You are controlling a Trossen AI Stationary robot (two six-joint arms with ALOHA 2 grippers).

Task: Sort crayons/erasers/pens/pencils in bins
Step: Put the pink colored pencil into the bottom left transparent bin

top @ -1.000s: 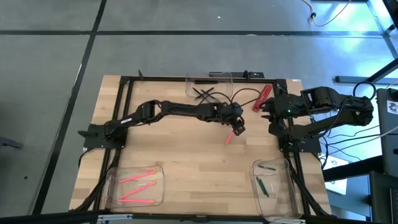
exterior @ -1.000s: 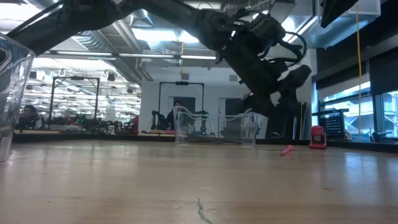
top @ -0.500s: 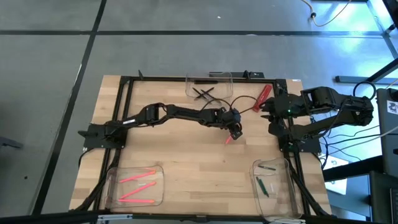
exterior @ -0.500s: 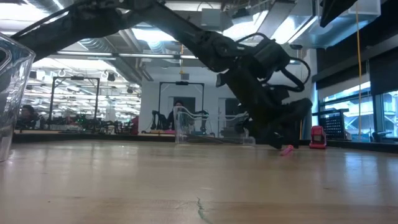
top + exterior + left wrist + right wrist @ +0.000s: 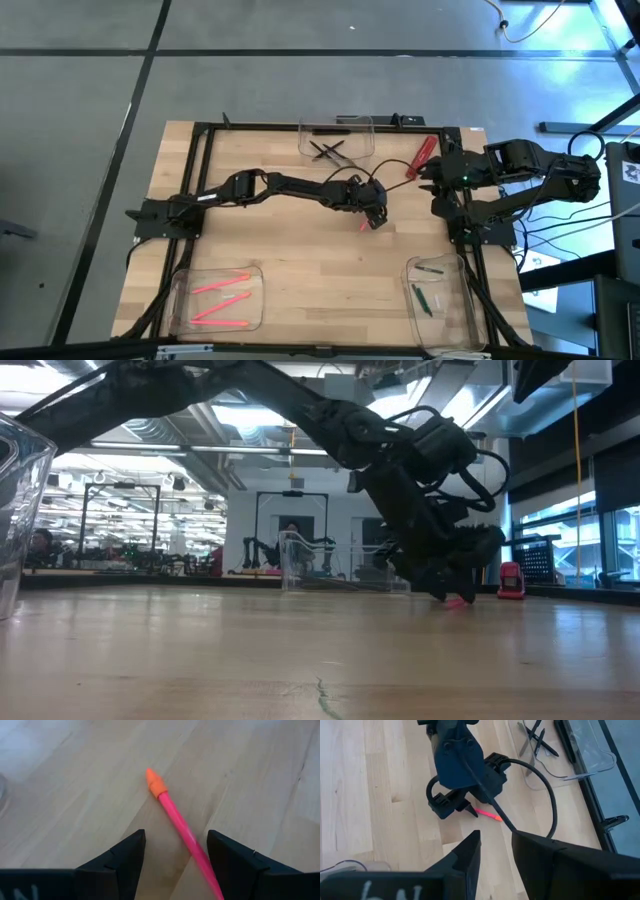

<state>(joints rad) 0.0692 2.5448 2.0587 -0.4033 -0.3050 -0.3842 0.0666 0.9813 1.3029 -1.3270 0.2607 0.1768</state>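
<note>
A long pink stick with an orange tip (image 5: 175,815) lies flat on the wooden table near its middle (image 5: 365,226). My left gripper (image 5: 175,852) is low over it, open, one finger on each side of the stick, not touching it; it also shows in the high view (image 5: 374,218) and the low view (image 5: 450,592). My right gripper (image 5: 424,172) waits at the table's right, open and empty, and it looks toward the left gripper and the stick (image 5: 487,814).
Three clear bins stand on the table: one at the far middle (image 5: 335,125) with black sticks (image 5: 327,150), one near left (image 5: 180,300) with pink sticks (image 5: 222,300), one near right (image 5: 460,300) with green sticks (image 5: 425,298). A red block (image 5: 422,153) lies far right.
My left gripper has gone down to the table and a little toward the near edge, coming over the pink stick, so that its fingers now stand on either side of it. The stick has stayed in place.
</note>
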